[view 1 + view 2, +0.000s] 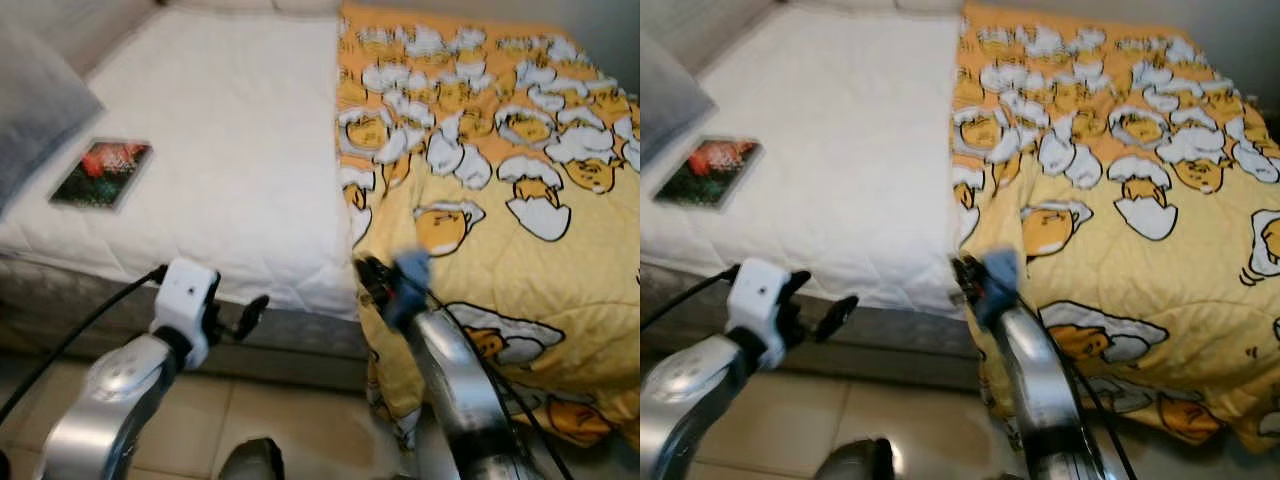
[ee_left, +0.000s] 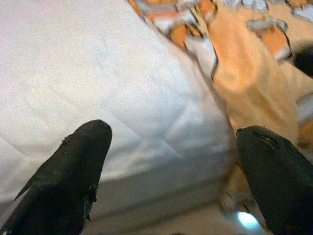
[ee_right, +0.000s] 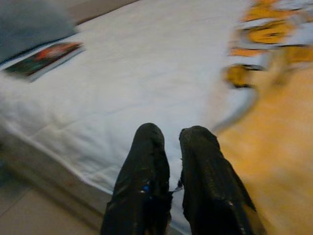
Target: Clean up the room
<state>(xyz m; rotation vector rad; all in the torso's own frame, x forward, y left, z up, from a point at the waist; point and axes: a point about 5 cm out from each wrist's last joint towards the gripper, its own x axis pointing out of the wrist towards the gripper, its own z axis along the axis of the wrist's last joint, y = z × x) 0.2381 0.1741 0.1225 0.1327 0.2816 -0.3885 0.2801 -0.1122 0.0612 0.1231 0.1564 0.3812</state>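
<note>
A yellow blanket [image 1: 500, 200] printed with cartoon eggs covers the right half of the bed and hangs over its front edge. The left half is bare white mattress [image 1: 230, 150]. A book [image 1: 102, 173] with a dark red and green cover lies flat near the mattress's left edge. My left gripper [image 1: 240, 318] hovers open in front of the mattress's front edge, nothing between its fingers [image 2: 83, 161]. My right gripper [image 1: 368, 272] is nearly shut at the front edge where blanket meets mattress; its fingers [image 3: 146, 161] are a narrow gap apart with nothing visibly held.
A grey pillow [image 1: 35, 110] lies at the far left of the bed beside the book. Tiled floor [image 1: 300, 420] runs below the bed's grey base [image 1: 290, 335]. The picture is slightly blurred.
</note>
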